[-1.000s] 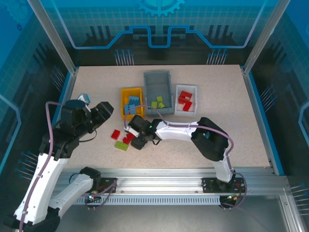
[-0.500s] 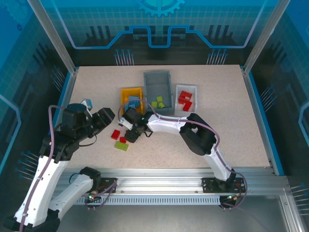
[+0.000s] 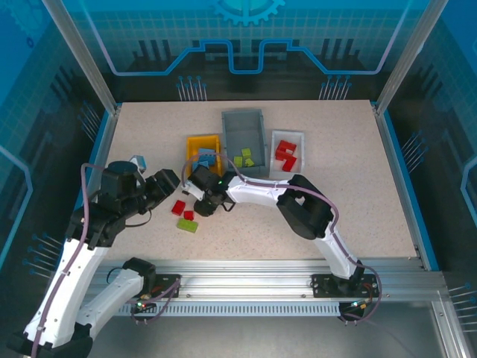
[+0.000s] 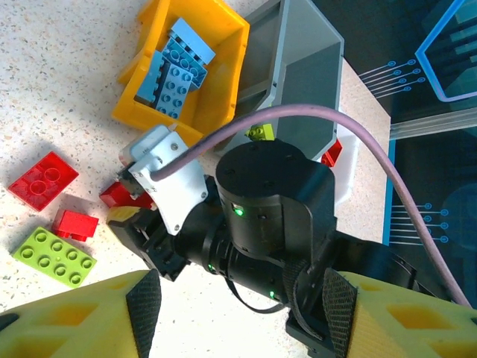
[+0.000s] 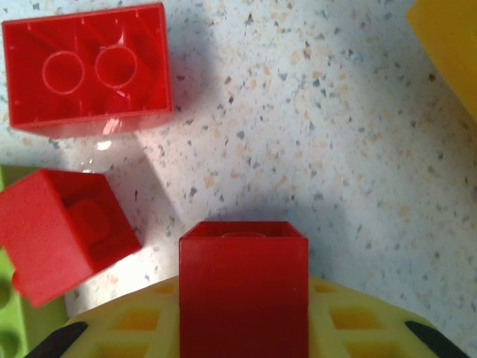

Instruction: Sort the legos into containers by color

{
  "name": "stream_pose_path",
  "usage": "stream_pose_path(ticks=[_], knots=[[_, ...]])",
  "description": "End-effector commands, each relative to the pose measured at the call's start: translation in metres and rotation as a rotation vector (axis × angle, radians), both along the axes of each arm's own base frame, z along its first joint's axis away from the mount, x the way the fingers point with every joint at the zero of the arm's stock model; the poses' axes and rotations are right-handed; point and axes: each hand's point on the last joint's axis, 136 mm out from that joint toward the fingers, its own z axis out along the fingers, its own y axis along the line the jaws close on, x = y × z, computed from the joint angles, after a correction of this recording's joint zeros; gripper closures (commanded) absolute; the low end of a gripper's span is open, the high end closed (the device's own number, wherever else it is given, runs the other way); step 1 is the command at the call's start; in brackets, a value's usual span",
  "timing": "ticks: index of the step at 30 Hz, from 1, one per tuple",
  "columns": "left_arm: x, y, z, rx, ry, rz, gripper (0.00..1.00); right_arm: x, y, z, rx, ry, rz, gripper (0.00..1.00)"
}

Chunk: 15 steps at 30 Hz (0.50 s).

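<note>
My right gripper (image 5: 244,332) is low over the table and shut on a small red lego (image 5: 244,291). Beside it lie a wide red lego (image 5: 88,68), a small red one (image 5: 63,233) and a lime green one (image 5: 11,328). From above, that gripper (image 3: 203,206) sits just right of the loose red legos (image 3: 179,207) and the green lego (image 3: 188,225). My left gripper (image 3: 165,180) hovers left of them, open and empty, its pads (image 4: 143,302) wide apart. The yellow bin (image 3: 191,153) holds light blue legos (image 4: 175,71), the grey bin (image 3: 226,134) green ones, the white bin (image 3: 274,143) red ones.
The light blue thing by the table's left edge is part of my left arm. The three bins stand in a row at mid-table. The right arm (image 3: 298,205) stretches across the table's middle, and its wrist (image 4: 268,216) is close in front of my left gripper.
My right gripper slid left to the cluster of red legos and closed on a small red one. The left arm shifted slightly, gripper still open.
</note>
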Motion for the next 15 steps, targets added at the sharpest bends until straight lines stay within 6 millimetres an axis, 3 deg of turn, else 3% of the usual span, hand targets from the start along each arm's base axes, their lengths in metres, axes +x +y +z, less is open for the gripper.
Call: stream_pose_path(ticks=[1, 4, 7, 11, 15], knots=[[-0.001, -0.009, 0.006, -0.015, -0.038, -0.055, 0.37, 0.0, -0.006, 0.048, 0.078, -0.044, -0.039, 0.69], [0.003, -0.016, 0.009, -0.038, -0.05, -0.089, 0.37, -0.001, -0.025, 0.08, 0.114, -0.084, -0.09, 0.7], [0.008, -0.03, 0.013, -0.081, -0.068, -0.145, 0.37, 0.001, -0.059, 0.109, 0.14, -0.124, -0.182, 0.71], [0.018, -0.056, 0.021, -0.179, -0.09, -0.251, 0.37, 0.016, -0.133, 0.14, 0.179, -0.147, -0.389, 0.71], [0.027, -0.088, 0.022, -0.181, -0.085, -0.338, 0.37, 0.039, -0.215, 0.155, 0.219, -0.131, -0.645, 0.71]])
